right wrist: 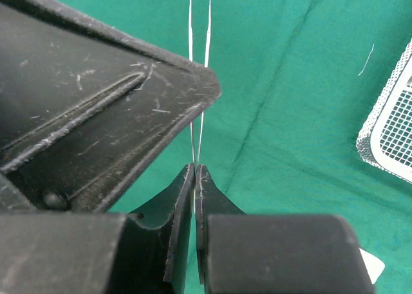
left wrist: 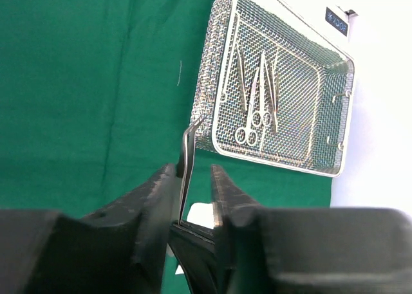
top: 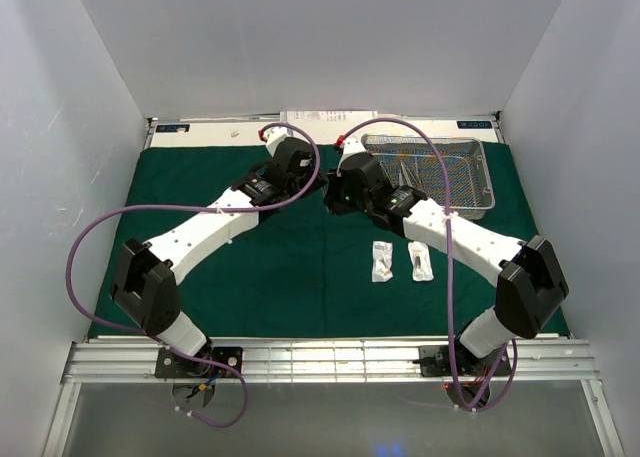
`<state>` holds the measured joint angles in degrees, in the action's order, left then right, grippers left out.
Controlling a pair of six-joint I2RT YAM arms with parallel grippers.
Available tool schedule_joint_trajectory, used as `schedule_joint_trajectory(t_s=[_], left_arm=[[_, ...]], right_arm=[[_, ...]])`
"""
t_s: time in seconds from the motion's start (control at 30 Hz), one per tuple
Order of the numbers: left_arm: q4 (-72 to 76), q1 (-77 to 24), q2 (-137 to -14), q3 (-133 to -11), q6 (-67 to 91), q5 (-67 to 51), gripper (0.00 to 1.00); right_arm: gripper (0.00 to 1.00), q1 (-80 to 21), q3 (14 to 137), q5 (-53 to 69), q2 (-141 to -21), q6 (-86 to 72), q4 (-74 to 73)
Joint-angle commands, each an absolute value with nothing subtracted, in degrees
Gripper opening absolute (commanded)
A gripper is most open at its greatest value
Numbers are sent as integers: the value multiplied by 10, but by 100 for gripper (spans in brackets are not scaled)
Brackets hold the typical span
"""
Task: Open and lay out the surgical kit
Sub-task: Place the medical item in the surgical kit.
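Right gripper (right wrist: 194, 170) clamped tight on slim metal forceps (left wrist: 185, 172), prongs reaching past its jaws, left gripper (left wrist: 192, 178) partly open astride the same forceps, wire-mesh tray (left wrist: 207, 94) holding ring-handled instruments (left wrist: 254, 117) ahead-right of it, clear packets (top: 383, 261) back toward the right gripper's base, green drape (left wrist: 77, 82) beneath.

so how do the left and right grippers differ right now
The right gripper is shut, pinching the forceps. The left gripper is open, its jaws either side of that same forceps with gaps showing. In the left wrist view the right gripper holds the forceps low down, while the left gripper flanks it higher up. Both hang over the green cloth, just left of the mesh tray.
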<state>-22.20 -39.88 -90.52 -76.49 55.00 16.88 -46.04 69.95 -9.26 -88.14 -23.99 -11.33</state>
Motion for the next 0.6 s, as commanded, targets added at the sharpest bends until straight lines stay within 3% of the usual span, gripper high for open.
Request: schedule_joint_trajectory(t_s=[0.0, 0.3, 0.57], left_arm=[[-221, -402, -889, -766, 541, 171, 37], [-247, -403, -909, -771, 541, 179, 34], [-236, -414, -923, -771, 520, 195, 39]], right_arm=[[8, -461, 697, -102, -882, -244, -83], [8, -461, 693, -103, -889, -239, -77], [8, -462, 694, -98, -891, -231, -71]])
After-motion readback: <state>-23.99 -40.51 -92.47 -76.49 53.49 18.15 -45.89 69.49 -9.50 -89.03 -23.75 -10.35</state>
